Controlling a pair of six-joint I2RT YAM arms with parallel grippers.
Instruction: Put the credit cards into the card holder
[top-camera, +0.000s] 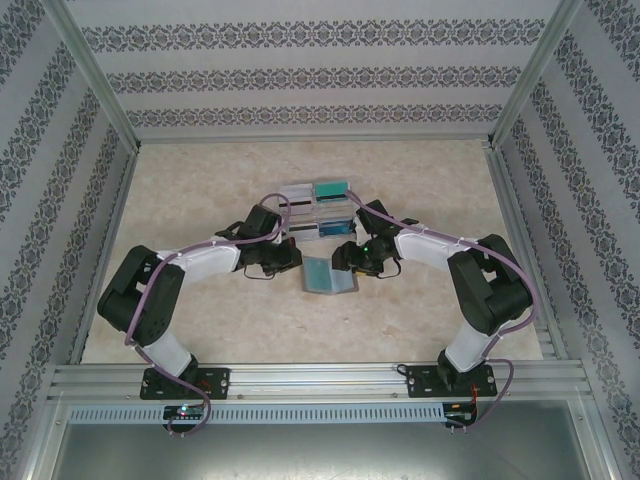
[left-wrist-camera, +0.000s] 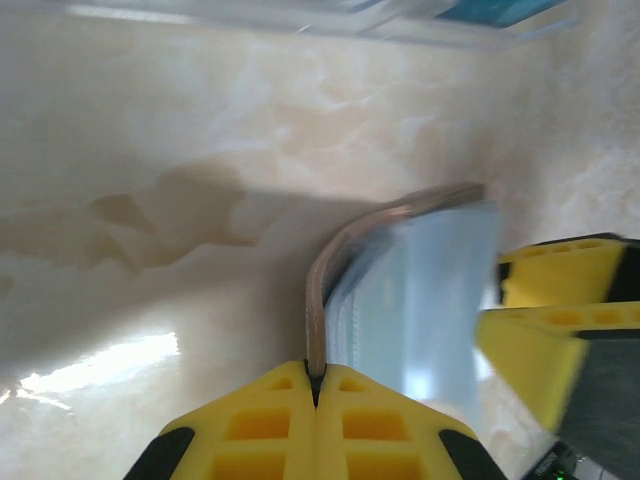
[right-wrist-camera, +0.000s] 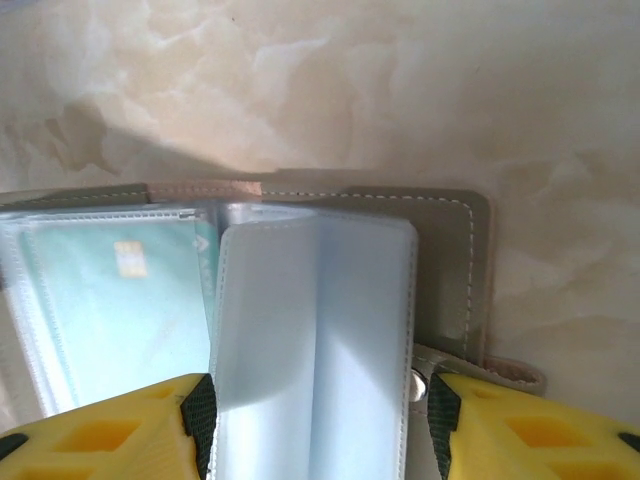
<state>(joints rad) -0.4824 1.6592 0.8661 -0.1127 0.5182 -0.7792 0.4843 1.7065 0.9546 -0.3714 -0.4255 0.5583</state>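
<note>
Progress: one teal plastic card sits sleeved in the grey-brown folding card holder; we judge more remain. On the left gripper jaws pinch its cover; on the right gripper jaws stand spread.

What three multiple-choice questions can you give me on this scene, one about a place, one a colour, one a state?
1. Where does the open grey-brown folding card holder lie?
A) between the left gripper and the right gripper
B) against the back wall
C) in the far left corner
2. What colour is the thin plastic chip card inside it?
A) red
B) teal
C) black
3. What state is the left gripper in?
A) wide open
B) shut on the card holder
C) shut on a loose card
Answers: 1 A, the top view shows a gripper at each side; 2 B, the right wrist view shows it teal; 3 B, its yellow fingers pinch the holder's edge.
</note>
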